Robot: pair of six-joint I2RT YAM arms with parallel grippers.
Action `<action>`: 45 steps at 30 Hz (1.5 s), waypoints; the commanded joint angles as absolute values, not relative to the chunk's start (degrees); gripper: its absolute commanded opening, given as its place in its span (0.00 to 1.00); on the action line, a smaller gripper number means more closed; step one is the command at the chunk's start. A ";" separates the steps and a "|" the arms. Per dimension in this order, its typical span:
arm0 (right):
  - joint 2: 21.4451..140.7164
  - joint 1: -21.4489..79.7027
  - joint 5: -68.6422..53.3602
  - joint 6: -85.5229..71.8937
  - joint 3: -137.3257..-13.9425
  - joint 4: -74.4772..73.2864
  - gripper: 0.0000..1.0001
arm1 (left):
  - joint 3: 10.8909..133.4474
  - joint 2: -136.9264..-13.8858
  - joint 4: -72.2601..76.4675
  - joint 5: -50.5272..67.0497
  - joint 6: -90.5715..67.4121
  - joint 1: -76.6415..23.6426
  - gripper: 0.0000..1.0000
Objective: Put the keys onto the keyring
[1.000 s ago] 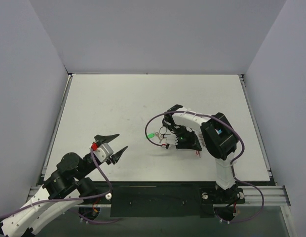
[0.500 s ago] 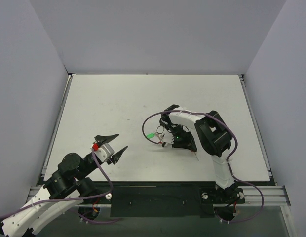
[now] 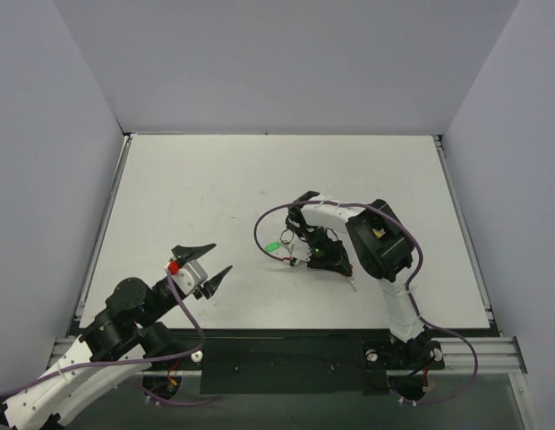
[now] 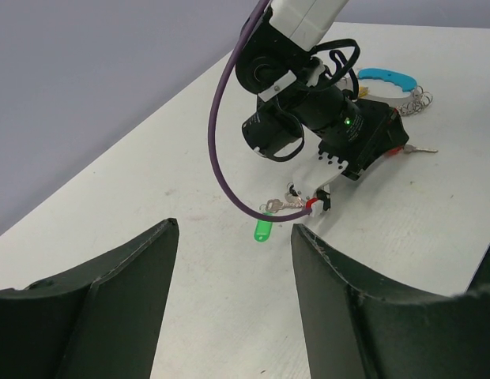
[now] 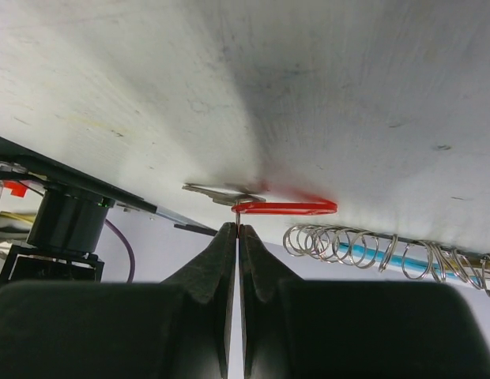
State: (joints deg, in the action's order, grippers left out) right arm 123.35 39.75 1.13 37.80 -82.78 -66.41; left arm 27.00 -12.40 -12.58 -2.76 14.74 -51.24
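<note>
red-tagged key held just above matte white bench, oblong tag edge-on, keyring with coiled silvery chain and curved blue tag just beside; right gripper fully closed, tips pinching tag-blade joint; left gripper wide apart, empty, facing green-tagged key

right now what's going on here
The right arm is bent down over the middle of the white table, jaws shut on the small silver key with the red plastic tag. The silvery chain keyring with the light-blue plastic tag lies beside it. The silver key with the green tag lies apart. The left arm hovers at the near left, jaws open and empty.
</note>
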 commanded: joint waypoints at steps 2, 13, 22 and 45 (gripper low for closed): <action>116.82 38.76 0.53 39.11 -80.87 -71.54 0.00 | 26.89 -11.95 -10.02 -3.16 14.94 -51.33 0.69; 103.10 34.54 3.68 40.08 -67.87 -72.95 0.00 | 26.72 -12.04 -9.76 -3.08 14.94 -51.15 0.70; 100.89 34.01 4.92 40.61 -64.16 -73.83 0.00 | 26.54 -12.22 -9.49 -2.55 14.85 -50.98 0.70; 119.96 36.65 -1.84 38.15 -83.13 -73.04 0.00 | 26.46 -11.69 -9.40 -2.20 14.77 -50.89 0.69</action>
State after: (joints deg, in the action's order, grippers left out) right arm 117.54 36.05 0.40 39.27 -79.48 -69.47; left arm 26.41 -12.27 -12.27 -2.72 14.72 -51.18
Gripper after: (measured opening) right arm 0.003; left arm 0.695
